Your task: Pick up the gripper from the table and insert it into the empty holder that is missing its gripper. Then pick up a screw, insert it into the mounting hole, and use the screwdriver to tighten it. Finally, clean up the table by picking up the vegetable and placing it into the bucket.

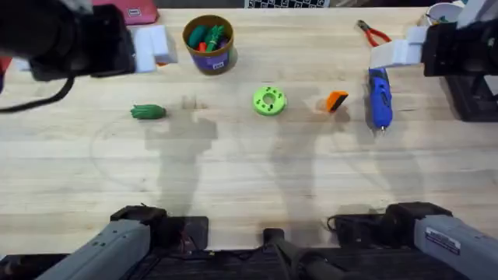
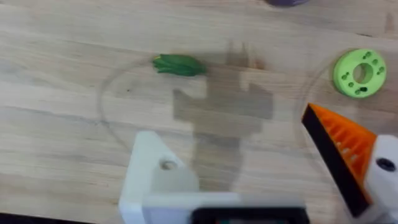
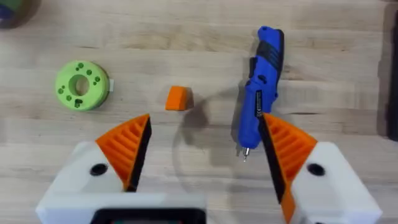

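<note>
Wooden tabletop point(image 1: 257, 179) stretches bare in front of my two bases, so I judge the first step is in hand and nothing has been picked up yet. Further out runs a row across the middle: the dark green vegetable point(image 1: 148, 112) at the left, a lime green disc point(image 1: 269, 101) near the centre, then the loose orange gripper point(image 1: 335, 101), with the blue screwdriver point(image 1: 379, 97) just beside it on the right. Beyond those, the bucket point(image 1: 208, 44) stands at the far edge with toy pieces already inside, and red-handled pliers point(image 1: 373, 33) lie further right.

My right gripper point(image 3: 202, 146) hangs spread above the orange piece and the screwdriver, both pads fitted. My left gripper point(image 2: 249, 149) is spread too; one finger is the bare white holder point(image 2: 152, 171) with its mounting hole showing.

Next I need to lower the right arm over the orange piece, pinch it across its sides, and carry it to that holder. I can't make out a screw anywhere.
</note>
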Controlling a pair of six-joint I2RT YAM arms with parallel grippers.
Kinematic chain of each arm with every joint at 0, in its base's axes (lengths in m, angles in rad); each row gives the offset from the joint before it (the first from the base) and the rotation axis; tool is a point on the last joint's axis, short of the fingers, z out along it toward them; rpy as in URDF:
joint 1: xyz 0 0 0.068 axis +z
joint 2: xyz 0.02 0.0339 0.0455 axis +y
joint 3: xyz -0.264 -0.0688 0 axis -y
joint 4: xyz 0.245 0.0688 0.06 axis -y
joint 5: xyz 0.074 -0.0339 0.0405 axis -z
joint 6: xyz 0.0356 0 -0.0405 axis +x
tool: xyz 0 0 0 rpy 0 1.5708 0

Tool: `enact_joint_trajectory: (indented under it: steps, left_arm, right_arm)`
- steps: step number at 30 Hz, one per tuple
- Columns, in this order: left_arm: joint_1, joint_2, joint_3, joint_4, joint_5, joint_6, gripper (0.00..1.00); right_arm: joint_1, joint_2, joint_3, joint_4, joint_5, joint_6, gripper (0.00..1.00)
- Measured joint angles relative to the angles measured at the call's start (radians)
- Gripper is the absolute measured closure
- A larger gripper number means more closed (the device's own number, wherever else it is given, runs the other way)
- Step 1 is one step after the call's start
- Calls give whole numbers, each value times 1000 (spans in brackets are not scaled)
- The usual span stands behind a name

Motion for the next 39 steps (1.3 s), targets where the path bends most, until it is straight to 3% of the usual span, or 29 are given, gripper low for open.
enact_joint_trajectory:
  steps: [7, 20, 33, 36, 39]
  left_arm:
    - [0, -46, -8, 13, -55, 4, 15]
    - [0, -46, -9, 74, -69, 7, 14]
    - [0, -46, -11, 64, -100, 115, 15]
    - [0, -52, -46, 150, -107, 139, 15]
    - [0, -95, -147, 294, -107, 149, 15]
  right_arm:
    - [0, 0, 0, -3, 0, 0, 7]
    - [0, 0, 0, -4, 0, 0, 7]
    - [0, 0, 0, -4, 0, 0, 7]
    - [0, 0, 0, -4, 0, 0, 7]
    - [0, 0, 0, -4, 0, 0, 7]
